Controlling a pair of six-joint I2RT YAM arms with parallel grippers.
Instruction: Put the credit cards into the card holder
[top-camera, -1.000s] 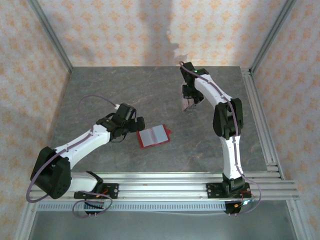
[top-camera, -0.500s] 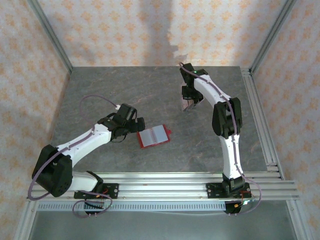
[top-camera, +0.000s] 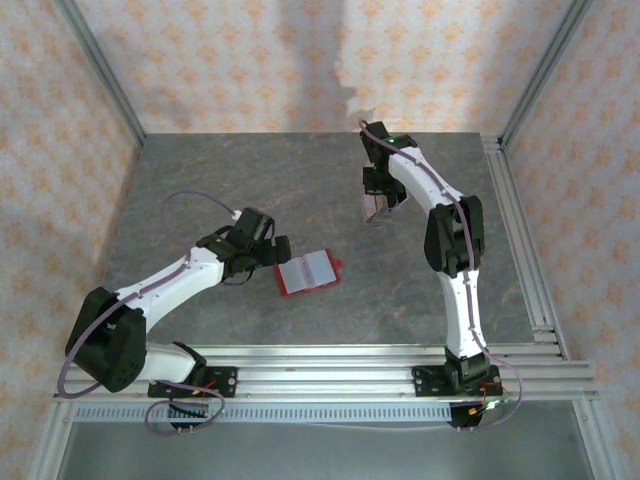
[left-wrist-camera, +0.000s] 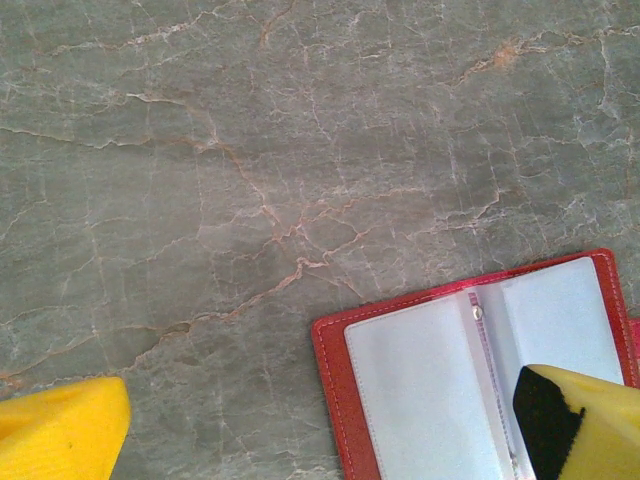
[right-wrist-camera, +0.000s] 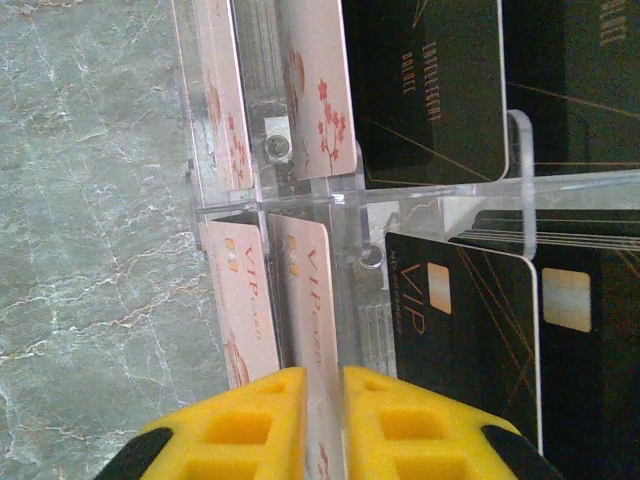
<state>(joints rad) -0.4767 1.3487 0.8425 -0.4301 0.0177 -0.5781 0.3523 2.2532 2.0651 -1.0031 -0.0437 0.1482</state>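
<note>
**Top external view.** We find the card holder lying open and flat on the grey table, in its near middle. Bare surface surrounds it on the far, right and near sides. The left gripper sits just beside the card holder's left edge, with its jaws spread wide and nothing between them. The right gripper points down at the clear stand, which stands far and right of the card holder and well apart from it. Metal rails bound the table on the right and along the near edge.

**Left wrist view.** One yellow finger is over bare table. The other overlaps the pale lining of the card holder. A red corner and the two borders meeting at it lie fully exposed.

**Right wrist view.** The right gripper has its fingers drawn almost together, leaving a narrow slit. A pink card in the clear stand runs into that slit. The pads do not clamp it yet. Black cards fill the neighbouring slots.
</note>
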